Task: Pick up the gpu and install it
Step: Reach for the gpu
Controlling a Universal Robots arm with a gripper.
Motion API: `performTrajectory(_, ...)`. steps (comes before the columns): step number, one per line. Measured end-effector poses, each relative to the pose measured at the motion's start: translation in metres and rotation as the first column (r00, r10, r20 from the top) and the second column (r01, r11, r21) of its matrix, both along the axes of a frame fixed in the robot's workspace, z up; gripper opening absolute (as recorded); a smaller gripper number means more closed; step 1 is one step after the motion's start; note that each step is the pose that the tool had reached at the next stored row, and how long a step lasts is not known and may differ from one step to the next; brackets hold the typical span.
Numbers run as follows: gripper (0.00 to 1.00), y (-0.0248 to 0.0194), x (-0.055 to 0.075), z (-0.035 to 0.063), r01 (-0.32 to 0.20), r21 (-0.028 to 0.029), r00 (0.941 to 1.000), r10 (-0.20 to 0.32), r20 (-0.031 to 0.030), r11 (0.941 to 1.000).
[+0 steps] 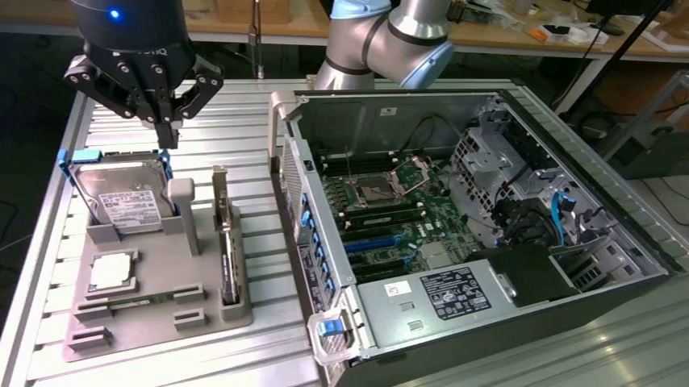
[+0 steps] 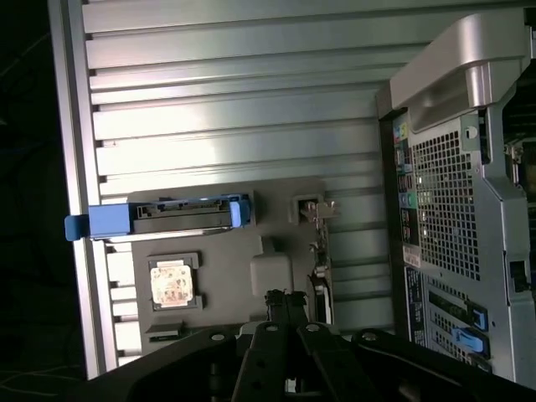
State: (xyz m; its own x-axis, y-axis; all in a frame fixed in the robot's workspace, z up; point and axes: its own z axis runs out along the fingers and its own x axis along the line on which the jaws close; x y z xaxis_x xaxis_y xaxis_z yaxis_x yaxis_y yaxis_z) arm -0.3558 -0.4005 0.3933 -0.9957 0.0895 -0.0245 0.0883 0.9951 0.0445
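The gpu (image 1: 226,242) stands on edge in a slot at the exterior view's right side of the grey holder tray (image 1: 161,322), its pale bracket end toward the back. In the wrist view the gpu (image 2: 321,255) shows edge-on as a thin strip. My gripper (image 1: 167,139) hangs above the back of the tray, over the hard drive's end and to the exterior view's left of the card. Its fingers are shut with nothing between them. Through the wrist camera the gripper (image 2: 285,301) is pressed together, apart from the card.
A silver hard drive (image 1: 124,200) in a blue carrier and a processor chip (image 1: 112,271) also sit in the tray. The open computer case (image 1: 453,218) with its motherboard lies at the exterior view's right, its rear wall (image 2: 452,209) close beside the tray. Ribbed metal tabletop (image 2: 234,109) surrounds them.
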Motion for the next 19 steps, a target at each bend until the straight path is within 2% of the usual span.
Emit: performTrajectory(19,0.11,0.0000,-0.023,0.0001,0.000,0.0000,1.0000,0.000,-0.0001,1.0000)
